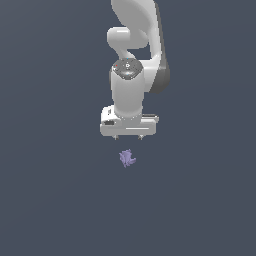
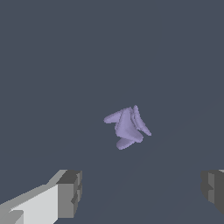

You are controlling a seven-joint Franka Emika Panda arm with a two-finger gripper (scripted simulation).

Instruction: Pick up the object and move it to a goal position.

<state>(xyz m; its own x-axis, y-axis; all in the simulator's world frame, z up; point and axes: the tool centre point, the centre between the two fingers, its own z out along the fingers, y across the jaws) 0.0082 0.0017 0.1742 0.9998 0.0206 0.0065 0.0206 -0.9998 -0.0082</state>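
Counted: 1 pale purple object (image 1: 127, 158) just below the claw, 1 white gripper (image 1: 128, 137) with 2 grey fingertips (image 2: 70, 194), 1 robot arm (image 1: 136, 45) above it.

Around me I see only one flat surface (image 1: 50, 200) of dark slate blue-grey colour, and it fills both views up to every edge. It has no pattern, no seams and no visible border or corner. I cannot tell walls from floor. The light is soft and even, with only very faint paler streaks in the wrist view.
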